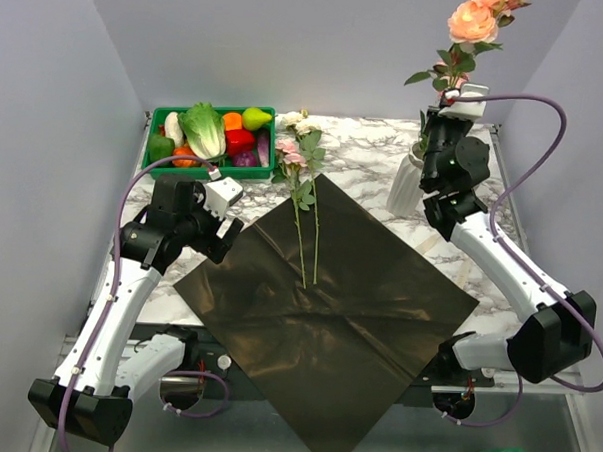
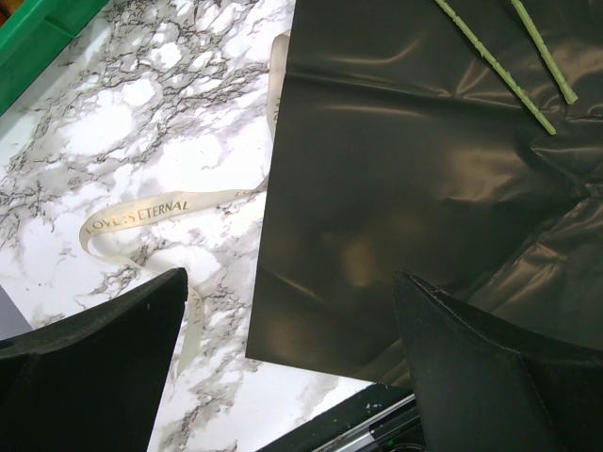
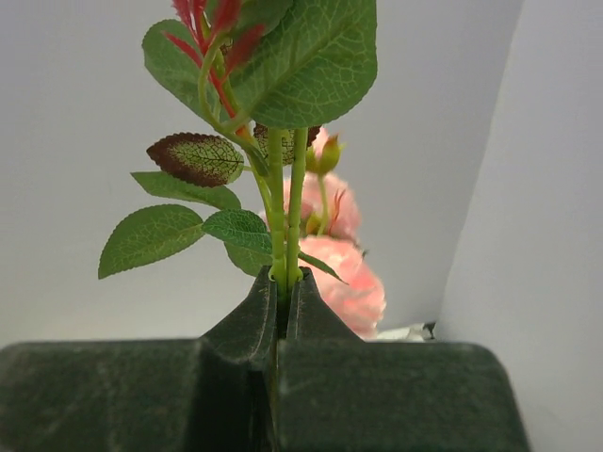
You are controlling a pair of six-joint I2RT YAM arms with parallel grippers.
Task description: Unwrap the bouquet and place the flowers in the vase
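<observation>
Dark fingers (image 3: 250,320) of the right gripper (image 3: 283,282) filled the bottom of the right wrist view, clenched on two thin green stems (image 3: 287,198) that stood upright between them. Leaves spread just above the tips, and peach-pink blooms (image 3: 349,273) showed blurred behind. Seen from above, that claw held the spray high at the far right of the marble table (image 1: 365,149), blooms topmost. The white ribbed vase (image 1: 403,185) stood just below and beside the wrist. Whether the stem ends reached its mouth could not be told.

The left gripper (image 2: 287,311) hung released, its fingers wide apart over the left edge of the dark paper (image 2: 405,188) and a cream ribbon (image 2: 141,212) lying loose on the marble. The paper lay spread flat as a diamond in the middle of the table. Two long-stemmed roses (image 1: 291,147) lay with their stems on it and their pink and cream heads past its far corner, just beside a green crate (image 1: 234,170) of toy vegetables.
</observation>
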